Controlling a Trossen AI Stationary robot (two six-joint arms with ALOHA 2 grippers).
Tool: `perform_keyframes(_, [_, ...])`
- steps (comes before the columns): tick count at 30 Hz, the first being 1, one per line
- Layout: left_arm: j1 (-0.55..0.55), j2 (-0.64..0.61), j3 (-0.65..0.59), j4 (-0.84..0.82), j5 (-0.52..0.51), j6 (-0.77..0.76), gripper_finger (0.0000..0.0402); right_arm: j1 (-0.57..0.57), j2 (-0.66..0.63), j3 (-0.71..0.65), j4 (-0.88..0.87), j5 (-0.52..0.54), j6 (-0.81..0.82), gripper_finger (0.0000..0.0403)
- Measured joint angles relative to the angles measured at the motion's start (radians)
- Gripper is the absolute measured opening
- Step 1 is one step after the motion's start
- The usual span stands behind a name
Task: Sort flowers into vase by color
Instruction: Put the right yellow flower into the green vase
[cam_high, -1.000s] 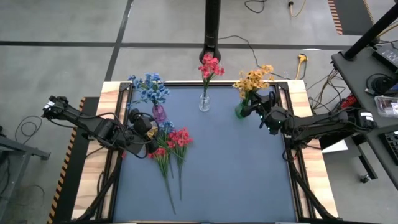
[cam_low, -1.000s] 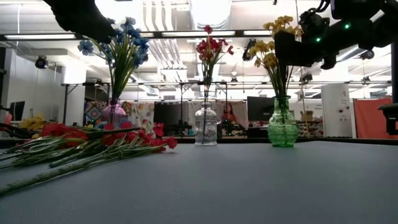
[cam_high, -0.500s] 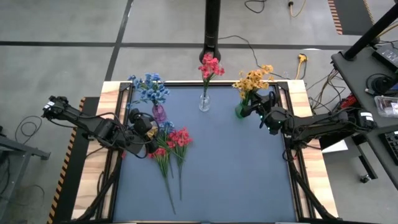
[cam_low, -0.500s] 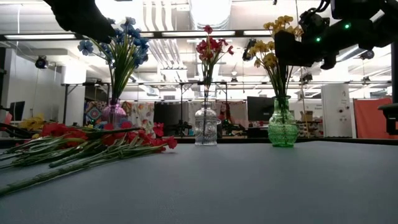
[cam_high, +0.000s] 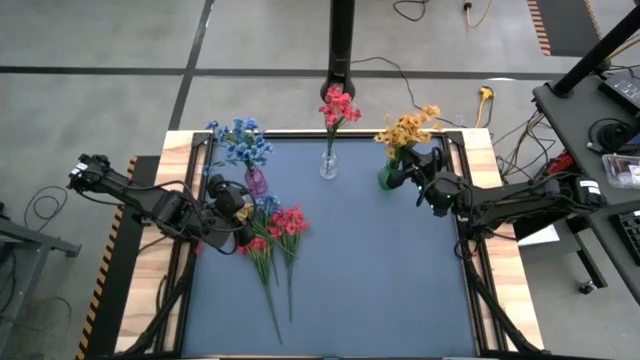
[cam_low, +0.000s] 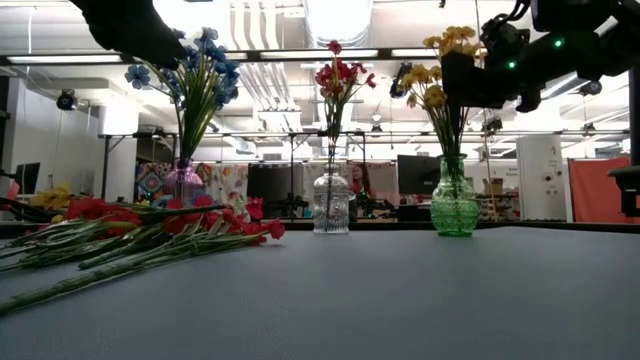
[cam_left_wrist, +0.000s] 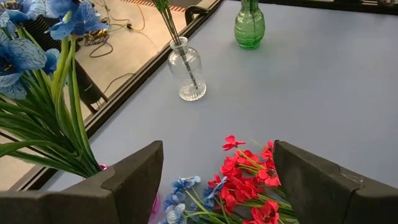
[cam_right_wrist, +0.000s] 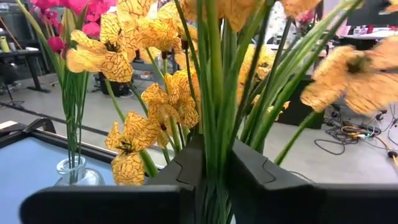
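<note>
My right gripper (cam_high: 410, 170) is at the far right of the table, shut on the stems of the yellow-orange flowers (cam_high: 405, 128), which stand in the green vase (cam_high: 386, 179). My left gripper (cam_left_wrist: 217, 180) hangs open above loose red and blue flowers (cam_high: 275, 235), which lie flat on the blue mat beside the purple vase (cam_high: 256, 183). It touches none of them. Blue flowers (cam_high: 240, 142) stand in the purple vase. Red flowers (cam_high: 338, 105) stand in the clear vase (cam_high: 328, 165). My right gripper pinches a bunch of the yellow flowers' green stems (cam_right_wrist: 214, 140) between its two fingers (cam_right_wrist: 180, 177), below the blossoms and above the vase's mouth. It comes roughly level from the table's right. The stems stand upright, with their lower ends in the green vase (cam_low: 454, 210).
The three vases stand in a row along the far edge of the mat. The loose flowers' long stems (cam_high: 272, 300) reach toward the near edge. The middle and right of the blue mat (cam_high: 400, 280) are bare. A black post (cam_high: 342, 45) rises behind the table.
</note>
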Motion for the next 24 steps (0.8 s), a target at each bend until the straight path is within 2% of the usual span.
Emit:
perform_keyframes(11, [0.000, 0.000, 0.000, 0.000, 0.000, 0.000, 0.0285, 0.025, 0.000, 0.000, -0.058, 0.000, 0.001, 0.0154])
perform_keyframes(17, [0.000, 0.000, 0.000, 0.000, 0.000, 0.000, 0.0285, 0.053, 0.000, 0.006, -0.117, 0.000, 0.025, 0.0194])
perform_keyframes(24, [0.000, 0.000, 0.000, 0.000, 0.000, 0.000, 0.0285, 0.060, 0.000, 0.059, -0.372, 0.000, 0.185, 0.0231])
